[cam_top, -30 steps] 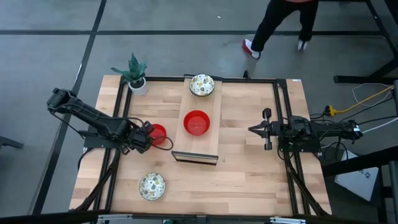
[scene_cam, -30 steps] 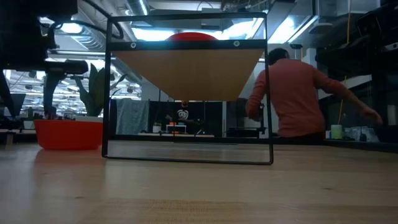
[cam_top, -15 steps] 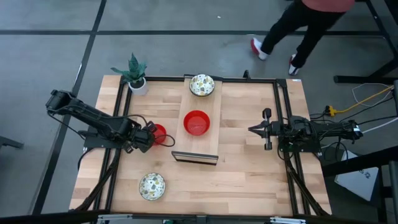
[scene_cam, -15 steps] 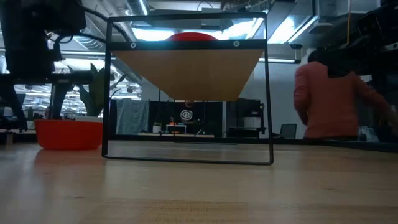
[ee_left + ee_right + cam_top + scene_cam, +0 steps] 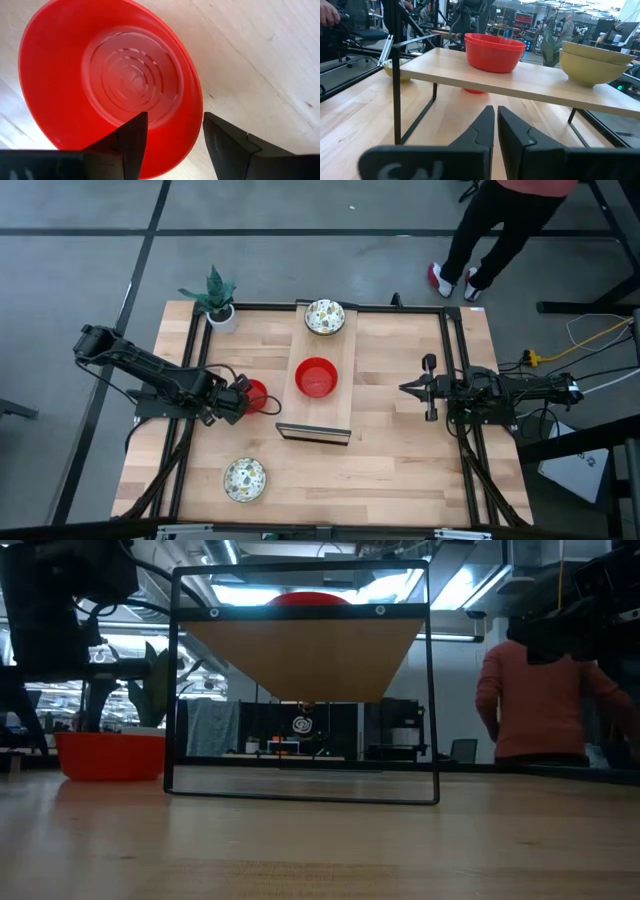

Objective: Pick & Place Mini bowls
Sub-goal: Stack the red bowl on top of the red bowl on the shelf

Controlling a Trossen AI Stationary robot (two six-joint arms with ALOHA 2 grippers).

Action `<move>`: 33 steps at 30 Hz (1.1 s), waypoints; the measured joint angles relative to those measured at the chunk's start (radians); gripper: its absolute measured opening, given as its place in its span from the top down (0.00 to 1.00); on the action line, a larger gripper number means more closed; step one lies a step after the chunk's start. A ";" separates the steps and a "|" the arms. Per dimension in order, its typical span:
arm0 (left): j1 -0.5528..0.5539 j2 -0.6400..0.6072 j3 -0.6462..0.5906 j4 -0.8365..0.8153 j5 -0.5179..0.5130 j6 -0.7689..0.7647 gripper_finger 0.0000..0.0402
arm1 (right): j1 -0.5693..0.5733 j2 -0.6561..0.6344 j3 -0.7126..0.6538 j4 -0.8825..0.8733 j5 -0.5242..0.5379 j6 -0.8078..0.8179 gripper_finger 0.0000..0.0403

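Red mini bowl (image 5: pixel 254 393) sits upright on the bare table top (image 5: pixel 400 470), left of the raised wooden shelf (image 5: pixel 322 405). Left gripper (image 5: pixel 243 398) is down at this bowl; in the left wrist view its two dark fingers (image 5: pixel 131 140) straddle the near rim, one inside the bowl (image 5: pixel 110 80), one outside, jaws parted with a gap on either side of the wall, so no firm hold can be confirmed. A second red bowl (image 5: pixel 317 377) rests on the shelf, mid-board; a speckled cream bowl (image 5: pixel 325 316) sits at the shelf's far end. Another speckled bowl (image 5: pixel 244 478) stands alone on the table near the front left. Small potted plant (image 5: pixel 217 297) at the far left corner. Right gripper (image 5: pixel 409 388) waits well right of the shelf, fingers pressed nearly together and holding nothing, pointed toward the shelf (image 5: pixel 520 85). A person (image 5: pixel 500 225) in a red top stands on the floor beyond the table's far right corner.
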 joint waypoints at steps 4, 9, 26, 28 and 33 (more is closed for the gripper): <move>0.000 0.002 0.000 0.000 0.008 -0.001 0.54 | 0.000 0.000 0.000 0.000 0.000 0.000 0.94; 0.000 0.013 0.000 0.000 0.010 -0.021 0.54 | 0.000 0.000 0.000 0.000 0.000 0.000 0.94; 0.000 0.009 0.000 -0.008 0.003 -0.075 0.71 | 0.000 0.000 0.000 0.000 0.000 0.000 0.94; 0.000 0.009 0.005 -0.012 0.003 -0.075 0.73 | 0.000 0.000 0.000 0.000 0.000 0.000 0.94; 0.000 0.009 0.030 -0.011 0.005 -0.078 0.79 | 0.000 0.000 0.000 0.000 0.000 0.000 0.94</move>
